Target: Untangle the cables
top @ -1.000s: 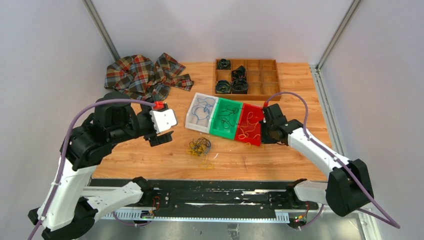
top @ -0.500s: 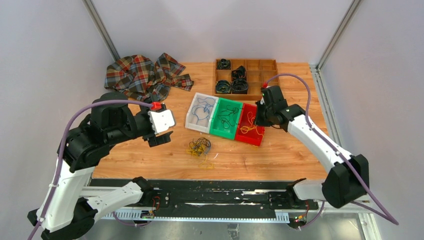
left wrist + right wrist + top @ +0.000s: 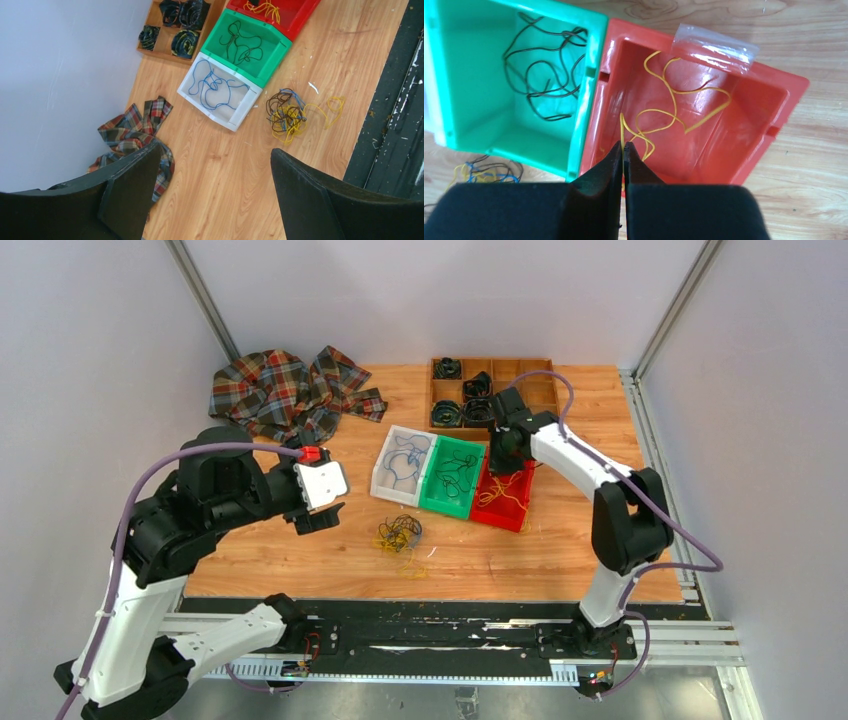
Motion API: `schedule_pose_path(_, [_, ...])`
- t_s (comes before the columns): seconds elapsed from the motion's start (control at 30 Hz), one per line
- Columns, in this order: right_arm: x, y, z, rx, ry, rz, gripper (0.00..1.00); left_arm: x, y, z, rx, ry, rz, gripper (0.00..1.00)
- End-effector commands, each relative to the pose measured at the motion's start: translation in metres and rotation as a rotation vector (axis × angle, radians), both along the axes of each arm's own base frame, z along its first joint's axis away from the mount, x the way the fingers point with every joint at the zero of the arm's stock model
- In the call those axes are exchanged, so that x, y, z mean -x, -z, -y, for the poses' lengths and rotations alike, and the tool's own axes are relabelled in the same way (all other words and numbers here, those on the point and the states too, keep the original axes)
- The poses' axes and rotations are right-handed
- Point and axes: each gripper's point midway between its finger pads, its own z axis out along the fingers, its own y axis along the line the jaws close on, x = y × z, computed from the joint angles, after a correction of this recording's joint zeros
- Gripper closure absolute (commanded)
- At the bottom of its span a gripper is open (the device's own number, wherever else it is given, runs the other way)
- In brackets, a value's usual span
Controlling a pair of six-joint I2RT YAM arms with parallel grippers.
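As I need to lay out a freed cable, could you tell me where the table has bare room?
Bare wood: between the red bin and the table's right edge; the near strip right of the tangled cables; the gap between plaid cloth and wooden tray. Crowded: around the bins, where the right gripper pinches a yellow cable.

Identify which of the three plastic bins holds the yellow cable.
The red bin, at the row's right end, holds the yellow cable; the green bin holds a black cable, the white bin a blue cable.

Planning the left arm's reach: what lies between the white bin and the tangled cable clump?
Nothing: bare table separates bin and clump in the left wrist view.
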Motion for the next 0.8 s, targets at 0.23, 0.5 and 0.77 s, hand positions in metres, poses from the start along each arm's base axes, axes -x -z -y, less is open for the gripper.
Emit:
schedule_pose_path(0.23, [0.0, 0.044, 0.031, 0.184, 0.087, -0.06, 0.99, 0.001, -0.002, 0.002, -0.002, 0.021, 0.019, 0.15])
schedule_pose_path(0.5, [0.002, 0.043, 0.025, 0.193, 0.047, -0.065, 0.87, 0.001, -0.005, 0.0, 0.0, 0.016, 0.027, 0.15])
schedule_pose_path(0.77, [0.016, -0.024, 0.027, 0.118, 0.01, 0.064, 0.5, 0.004, -0.003, 0.001, 0.015, 0.013, 0.01, 0.15])
